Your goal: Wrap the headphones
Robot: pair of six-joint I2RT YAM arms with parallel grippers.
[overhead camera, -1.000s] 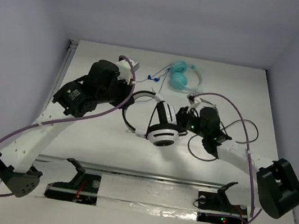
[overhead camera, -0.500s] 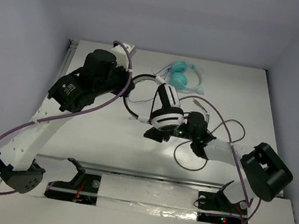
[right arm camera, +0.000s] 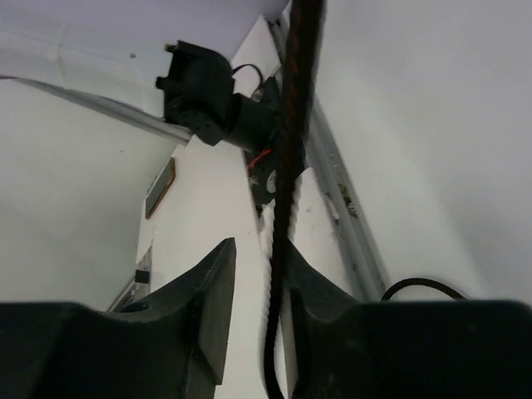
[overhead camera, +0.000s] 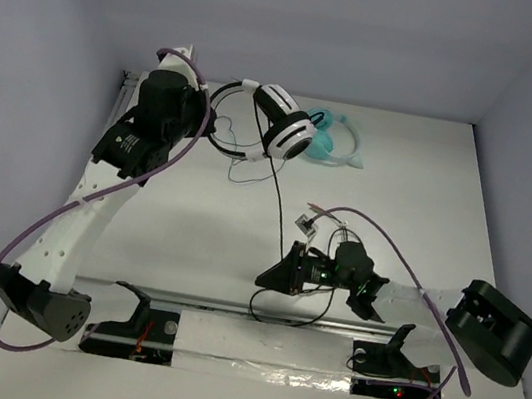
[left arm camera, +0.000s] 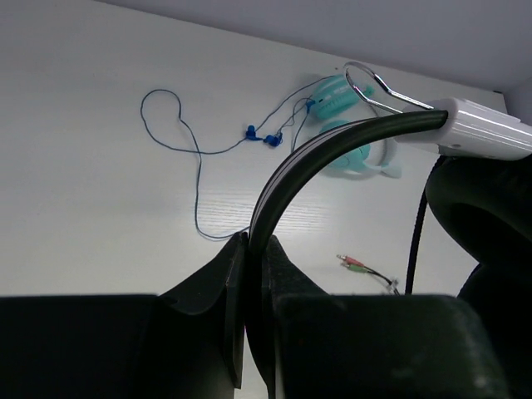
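My left gripper (overhead camera: 211, 126) is shut on the black-and-white headband (overhead camera: 229, 103) of the headphones and holds them up at the far middle of the table. The white earcups (overhead camera: 288, 134) hang to its right. In the left wrist view the headband (left arm camera: 332, 141) rises from between my fingers (left arm camera: 256, 249). The thin dark cable (overhead camera: 278, 201) runs taut from the earcups down to my right gripper (overhead camera: 272, 276) near the front rail. There the cable (right arm camera: 293, 125) passes between the parted jaws (right arm camera: 258, 258), lying against one finger. Its pink and green plugs (left arm camera: 356, 266) lie on the table.
The teal headphones (overhead camera: 334, 140) lie at the far middle, behind the earcups, with the blue earbuds' thin cable (left arm camera: 197, 158) spread to the left. A metal rail (overhead camera: 229, 307) runs along the near edge, with two black gripper stands (overhead camera: 141, 316) in front of it. White walls stand on the left, right and back.
My left arm lifted the headphones up and back, toward the far left. My right gripper moved along the cable toward the near edge, and the cable now hangs stretched between them.
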